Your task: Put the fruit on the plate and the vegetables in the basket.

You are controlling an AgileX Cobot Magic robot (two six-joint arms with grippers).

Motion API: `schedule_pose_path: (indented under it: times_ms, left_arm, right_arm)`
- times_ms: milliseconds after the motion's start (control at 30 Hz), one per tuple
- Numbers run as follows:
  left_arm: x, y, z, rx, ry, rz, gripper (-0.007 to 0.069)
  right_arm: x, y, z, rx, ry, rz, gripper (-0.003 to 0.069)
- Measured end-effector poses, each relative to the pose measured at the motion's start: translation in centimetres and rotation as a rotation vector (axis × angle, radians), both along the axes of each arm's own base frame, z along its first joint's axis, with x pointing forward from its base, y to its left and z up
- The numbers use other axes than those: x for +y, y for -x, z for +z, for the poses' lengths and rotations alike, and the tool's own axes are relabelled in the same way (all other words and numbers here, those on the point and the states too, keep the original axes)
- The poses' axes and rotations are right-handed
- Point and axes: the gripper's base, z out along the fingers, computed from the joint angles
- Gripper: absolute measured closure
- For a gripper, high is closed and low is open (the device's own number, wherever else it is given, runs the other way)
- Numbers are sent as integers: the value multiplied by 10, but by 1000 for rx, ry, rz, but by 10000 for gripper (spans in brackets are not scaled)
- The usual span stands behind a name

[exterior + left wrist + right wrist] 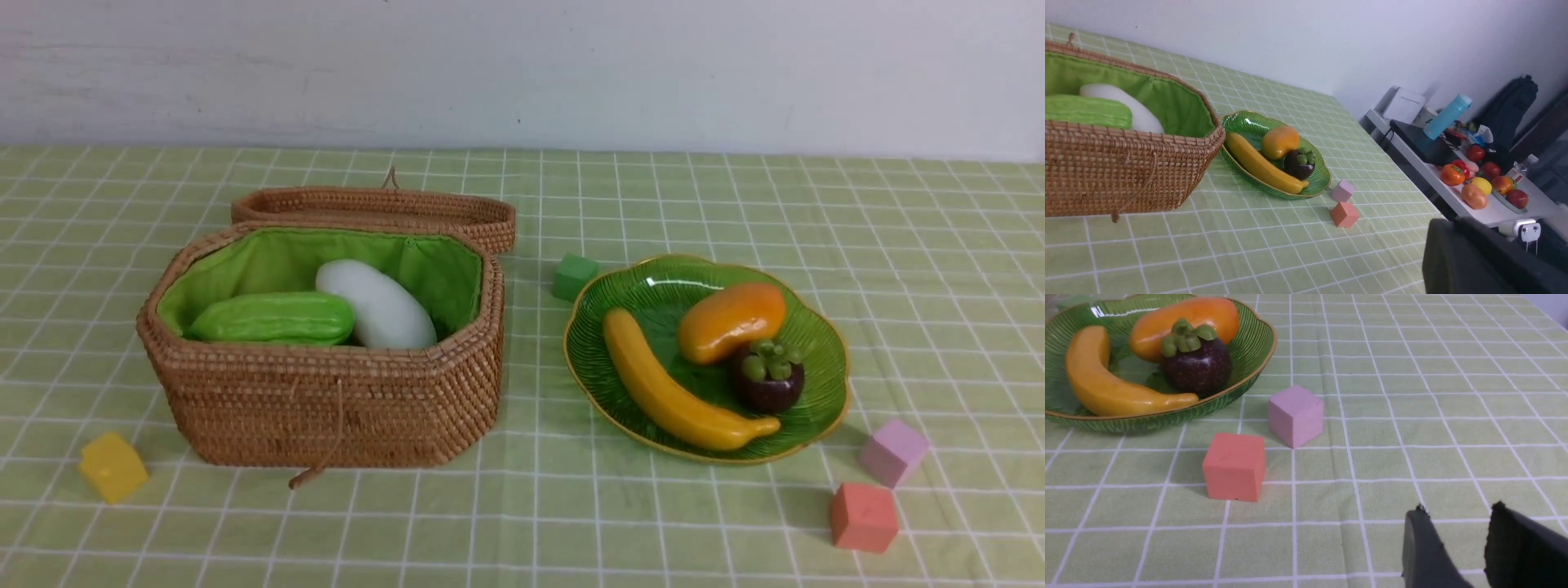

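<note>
Your right end effector hangs low over the tabletop with its two dark fingers parted by a clear gap and nothing between them. Just ahead of it and toward the plate sit a coral cube and a lilac cube, close to each other but not touching. Beyond them is the green plate, and the lilac cube lies just beside its rim.

On that plate you see the banana curving along the nearer side, the orange mango-like fruit behind it, and the dark mangosteen resting against both.

Your left end effector shows only as a dark blurred shape at the edge of its own camera; its fingers are closed and you hold nothing with it. Ahead of it stands the basket, open, its green lining showing. The cucumber lies along the side of the basket nearer to this end effector, and the white vegetable lies behind it, touching it. You cannot see the pumpkin in any view. The plate is to the right of the basket.

The basket's lid rests behind the basket. A green cube sits just behind the plate and a yellow cube near the basket's front corner.
</note>
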Motion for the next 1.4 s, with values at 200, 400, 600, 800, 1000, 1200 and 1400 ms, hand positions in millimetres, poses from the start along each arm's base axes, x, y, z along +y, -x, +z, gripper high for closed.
schedule_pose_path:
  times_ms: [200,400,600,800,1000,1200,1400]
  left_arm:
    - [-1,-3,-3,-1,-20,11,638]
    - [-12,-18,-22,1,-91,179,637]
    - [-21,-45,-67,-9,-235,509,634]
    - [-20,-80,-137,81,-296,599,628]
    - [-18,-91,-196,180,-376,601,623]
    - [-14,-94,-198,105,-478,629,617]
    - [-13,-94,-198,100,-494,631,612]
  right_arm:
    - [0,0,0,0,0,0,419]
    - [0,0,0,0,0,0,419]
    - [0,0,0,0,0,0,419]
    - [0,0,0,0,-1,0,419]
    - [0,0,0,0,-1,0,419]
    - [0,0,0,0,-1,0,419]
    - [0,0,0,0,-1,0,419]
